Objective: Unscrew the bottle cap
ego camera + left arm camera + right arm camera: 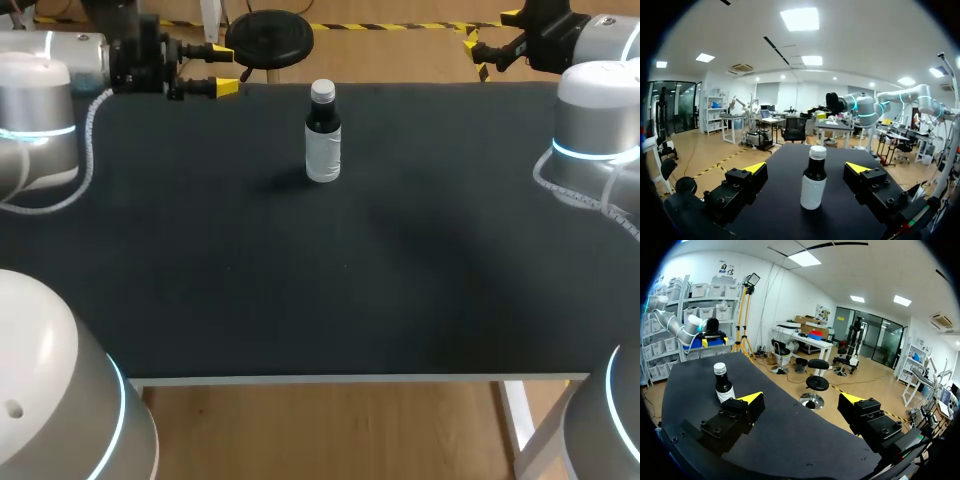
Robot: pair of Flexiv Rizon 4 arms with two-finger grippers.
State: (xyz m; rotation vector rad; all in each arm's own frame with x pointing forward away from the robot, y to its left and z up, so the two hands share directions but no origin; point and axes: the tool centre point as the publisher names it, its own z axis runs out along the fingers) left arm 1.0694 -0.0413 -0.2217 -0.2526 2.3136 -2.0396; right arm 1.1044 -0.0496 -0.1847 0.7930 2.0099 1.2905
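A small dark bottle (322,135) with a white label and a white cap (322,92) stands upright on the black table (300,280), toward the far middle. My left gripper (222,68) hovers open over the far left edge, pointing at the bottle from a distance. In the left wrist view the bottle (813,185) stands ahead of the open gripper (806,167), framed by its fingers but not touched. My right gripper (482,48) hangs open beyond the far right corner. In the right wrist view the bottle (723,385) is far ahead, off to one side of the open gripper (800,398).
Only the bottle stands on the table. The table's white front edge (350,379) runs across the near side. My arms' grey bodies (40,110) (595,120) rise at both sides of the table.
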